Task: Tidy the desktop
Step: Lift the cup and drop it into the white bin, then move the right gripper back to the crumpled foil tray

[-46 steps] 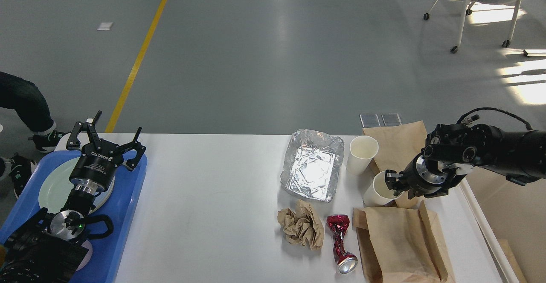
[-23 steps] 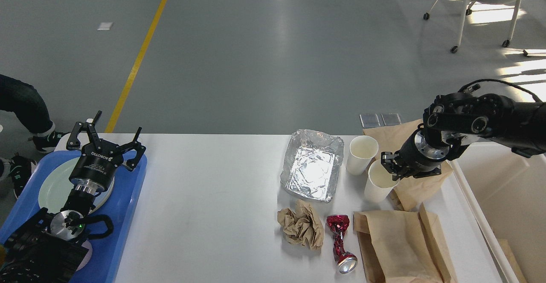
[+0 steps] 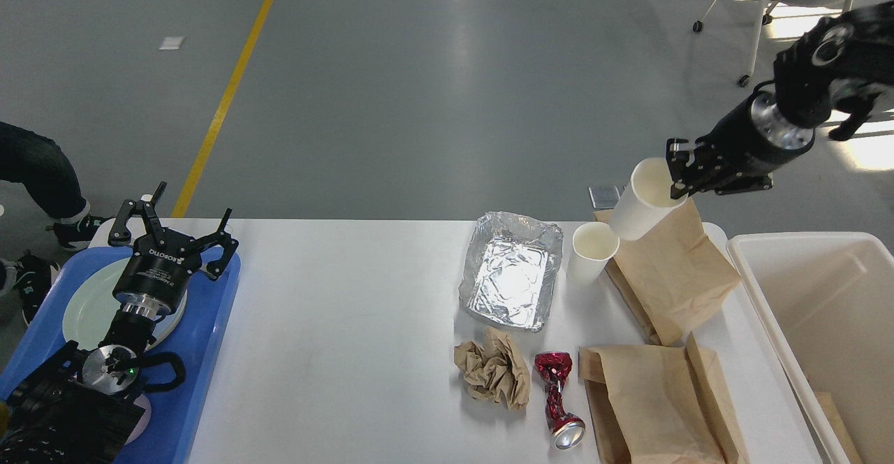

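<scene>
Parked at far left over the blue tray (image 3: 209, 352): left gripper (image 3: 172, 230), fingers spread apart, holding nothing, above a pale green plate (image 3: 87, 307). No shift from a second ago.

Across the white desktop (image 3: 335, 338), litter waiting: crumpled foil tray (image 3: 511, 279) mid-table, wad of brown paper (image 3: 492, 372) and crushed red can (image 3: 557, 395) nearer, one paper cup (image 3: 591, 252) upright just right of the foil, two brown paper bags (image 3: 674, 272) further right, one far, one near.

Up and to the right: right gripper (image 3: 688, 170), clamped on the rim of a second paper cup (image 3: 644, 202), tilted, mouth toward upper right. A second ago down at table level beside the standing cup; now lifted clear, hanging above the far bag. Arm swung away too, uncovering the cream bin (image 3: 803, 296) at the right table edge.

Likely meaning: pick done, carry under way, drop into the bin probably next. Desktop now well below and left of the right gripper, stretching between tray and bin; bin lower right of the held cup. Most of the clutter not yet cleared.
</scene>
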You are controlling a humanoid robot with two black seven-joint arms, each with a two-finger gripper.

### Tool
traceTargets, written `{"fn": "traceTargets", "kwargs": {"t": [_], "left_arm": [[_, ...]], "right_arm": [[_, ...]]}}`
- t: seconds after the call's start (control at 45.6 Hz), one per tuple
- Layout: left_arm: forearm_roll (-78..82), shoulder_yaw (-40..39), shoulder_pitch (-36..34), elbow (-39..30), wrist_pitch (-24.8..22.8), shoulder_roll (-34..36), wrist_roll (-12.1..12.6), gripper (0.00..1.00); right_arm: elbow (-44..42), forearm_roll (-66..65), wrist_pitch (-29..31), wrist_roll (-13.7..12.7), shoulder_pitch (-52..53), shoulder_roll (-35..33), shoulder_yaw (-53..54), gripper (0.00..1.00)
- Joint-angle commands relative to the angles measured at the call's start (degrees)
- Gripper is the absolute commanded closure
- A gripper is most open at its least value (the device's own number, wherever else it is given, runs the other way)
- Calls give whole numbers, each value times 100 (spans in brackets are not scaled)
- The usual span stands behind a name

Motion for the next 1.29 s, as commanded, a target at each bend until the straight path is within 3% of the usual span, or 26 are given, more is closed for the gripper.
{"fn": "traceTargets", "kwargs": {"t": [0.0, 0.197, 0.526, 0.745, 0.789, 0.855, 0.964, 1.008, 1.118, 1.271], "left_arm": [[0, 0, -4, 0, 0, 0, 0, 3], [0, 0, -4, 0, 0, 0, 0, 3], [0, 0, 4, 0, 0, 0, 0, 3], [0, 0, -4, 0, 0, 0, 0, 3], [0, 0, -4, 0, 0, 0, 0, 3], [0, 0, 4, 0, 0, 0, 0, 3], [0, 0, 4, 0, 0, 0, 0, 3], [0, 0, 4, 0, 0, 0, 0, 3], [0, 0, 4, 0, 0, 0, 0, 3], [0, 0, 4, 0, 0, 0, 0, 3]], "right_arm": [[16, 2, 288, 1, 428, -361, 16, 100], [-186, -42, -10, -8, 139, -827, -54, 100], [-1829, -68, -1021, -8, -2242, -1126, -63, 100], [-1971, -59, -2382, -8, -3930, -1091, -11, 100], [-1971, -51, -2629, -8, -4194, -1073, -2, 87], [-1953, -33, -2946, -8, -4502, -1038, 7, 56], [-1971, 29, -3359, -8, -4775, -933, 16, 13], [-1962, 37, -3543, -8, -4836, -872, 16, 0], [-1935, 37, -3799, -8, -5021, -818, 16, 0], [-1874, 213, -3711, -8, -4959, -555, -28, 0]]}}
